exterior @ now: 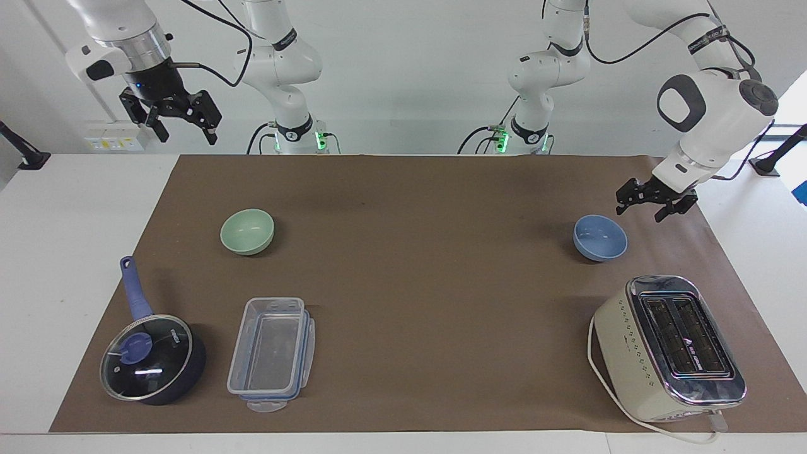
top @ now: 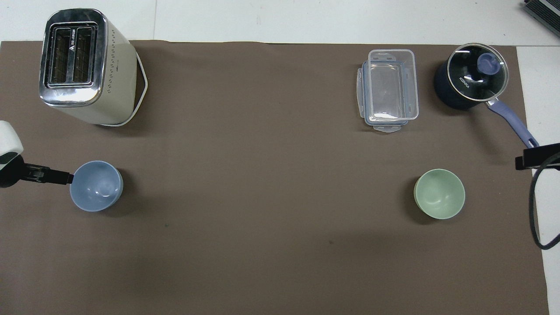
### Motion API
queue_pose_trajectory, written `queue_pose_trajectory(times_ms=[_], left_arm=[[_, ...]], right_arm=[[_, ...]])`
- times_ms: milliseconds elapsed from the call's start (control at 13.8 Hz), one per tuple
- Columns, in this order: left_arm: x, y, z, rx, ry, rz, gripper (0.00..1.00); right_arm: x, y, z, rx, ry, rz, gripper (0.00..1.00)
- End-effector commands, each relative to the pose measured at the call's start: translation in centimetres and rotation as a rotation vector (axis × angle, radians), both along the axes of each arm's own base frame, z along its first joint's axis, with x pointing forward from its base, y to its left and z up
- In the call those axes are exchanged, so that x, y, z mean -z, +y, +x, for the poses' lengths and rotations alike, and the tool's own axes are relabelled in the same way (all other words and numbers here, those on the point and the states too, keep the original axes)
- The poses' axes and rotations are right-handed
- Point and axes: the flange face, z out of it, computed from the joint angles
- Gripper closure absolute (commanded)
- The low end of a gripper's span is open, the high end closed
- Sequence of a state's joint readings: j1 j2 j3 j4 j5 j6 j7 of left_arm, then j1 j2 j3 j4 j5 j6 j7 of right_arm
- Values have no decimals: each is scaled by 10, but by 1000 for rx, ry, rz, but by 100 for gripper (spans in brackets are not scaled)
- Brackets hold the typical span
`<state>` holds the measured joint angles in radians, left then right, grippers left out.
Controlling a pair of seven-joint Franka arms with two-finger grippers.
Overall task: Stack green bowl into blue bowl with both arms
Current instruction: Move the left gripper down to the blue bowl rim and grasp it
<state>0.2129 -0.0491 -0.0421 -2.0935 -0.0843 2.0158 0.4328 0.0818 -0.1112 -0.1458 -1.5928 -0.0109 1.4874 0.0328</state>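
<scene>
A brown mat [exterior: 416, 277] covers the table. A cream toaster [exterior: 668, 347] stands at the left arm's end, farther from the robots than the blue bowl [exterior: 599, 237]. At the right arm's end lie a clear plastic container [exterior: 272, 353] and a lidded dark blue saucepan [exterior: 150, 354], both farther out than the green bowl [exterior: 247, 231]. The left gripper [exterior: 652, 203] hovers just beside the blue bowl, fingers spread apart. The right gripper [exterior: 183, 124] waits high above the table's edge, fingers wide apart.
</scene>
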Motion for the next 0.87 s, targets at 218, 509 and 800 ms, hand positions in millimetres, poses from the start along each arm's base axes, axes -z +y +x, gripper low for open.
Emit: queue_pose_trajectory(times_ms=[218, 509, 800], left_arm=[[60, 48, 2, -25, -48, -21, 0], [76, 42, -8, -66, -46, -73, 0], [108, 35, -13, -122, -87, -99, 14]], right_arm=[[-1, -1, -5, -11, -4, 1, 0], [-2, -1, -6, -11, -5, 1, 0], [-3, -1, -6, -11, -7, 1, 0]])
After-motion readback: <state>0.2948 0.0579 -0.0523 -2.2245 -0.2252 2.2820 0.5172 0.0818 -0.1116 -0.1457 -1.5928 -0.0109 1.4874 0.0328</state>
